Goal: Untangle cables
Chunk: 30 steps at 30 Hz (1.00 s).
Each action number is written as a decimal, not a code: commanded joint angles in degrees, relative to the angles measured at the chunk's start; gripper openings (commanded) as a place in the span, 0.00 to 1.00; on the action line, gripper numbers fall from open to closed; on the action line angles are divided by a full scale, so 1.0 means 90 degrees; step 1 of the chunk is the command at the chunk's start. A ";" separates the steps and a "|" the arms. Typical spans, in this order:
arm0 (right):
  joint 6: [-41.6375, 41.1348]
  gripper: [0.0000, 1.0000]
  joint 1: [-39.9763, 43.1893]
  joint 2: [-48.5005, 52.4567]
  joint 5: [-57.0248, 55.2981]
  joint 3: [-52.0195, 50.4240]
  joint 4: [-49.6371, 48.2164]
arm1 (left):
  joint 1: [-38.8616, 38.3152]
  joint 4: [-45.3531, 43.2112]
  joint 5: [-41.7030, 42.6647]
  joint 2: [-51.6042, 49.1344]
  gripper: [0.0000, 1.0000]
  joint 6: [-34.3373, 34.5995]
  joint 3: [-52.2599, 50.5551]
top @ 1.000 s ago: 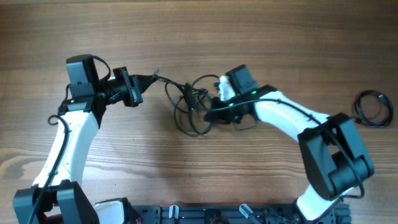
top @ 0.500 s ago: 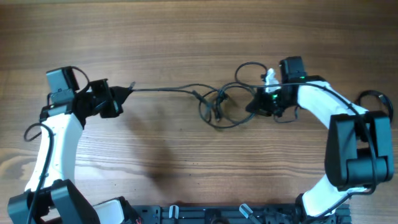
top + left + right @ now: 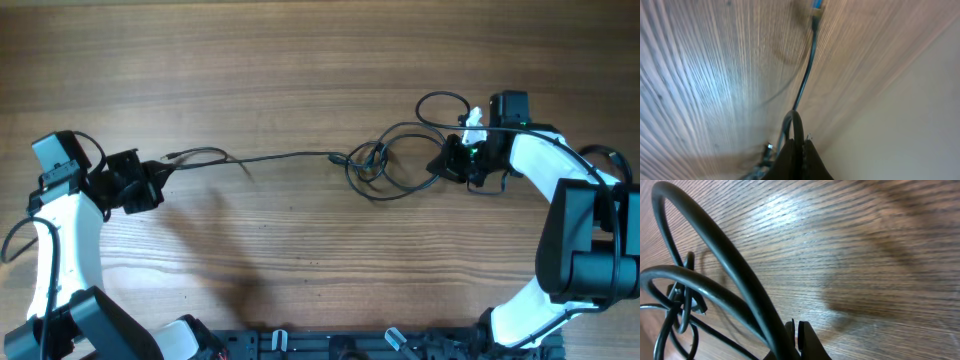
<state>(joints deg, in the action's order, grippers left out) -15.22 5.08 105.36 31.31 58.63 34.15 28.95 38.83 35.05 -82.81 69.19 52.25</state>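
Black cables [image 3: 290, 156] now stretch wider across the desk [image 3: 300, 60] than half a second ago. The left claw [image 3: 155, 176] is further left and the right claw [image 3: 448, 162] further right, each pinched tight on a cord. The tangle [image 3: 368, 166] has slid right of centre, with one long strand running from it to the left claw.

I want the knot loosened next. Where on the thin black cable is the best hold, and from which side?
Probably grip the thin black cable on its single straight run just left of the knot, coming down from above, jaws across it. There it runs alone and taut above the wooden table; the knot is overlapping loops.
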 commanded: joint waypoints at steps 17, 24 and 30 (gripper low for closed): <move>0.0192 0.05 0.0121 -0.0039 0.0697 -0.0029 0.0143 | -0.3453 -0.0699 -0.1071 0.0034 0.48 -0.5183 0.0403; 0.0192 0.04 0.0121 -0.0039 0.0699 -0.0029 0.0148 | -0.5489 -0.1581 -0.2353 -0.0017 0.70 -0.5671 0.0403; 0.0194 0.04 0.0114 -0.0039 0.0699 -0.0029 0.0146 | -0.6975 -0.2747 -0.3116 -0.0661 0.68 -0.5668 0.0401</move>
<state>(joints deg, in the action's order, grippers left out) -14.63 5.85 105.36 36.42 58.63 35.35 -29.19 17.91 12.64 -84.40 19.70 55.20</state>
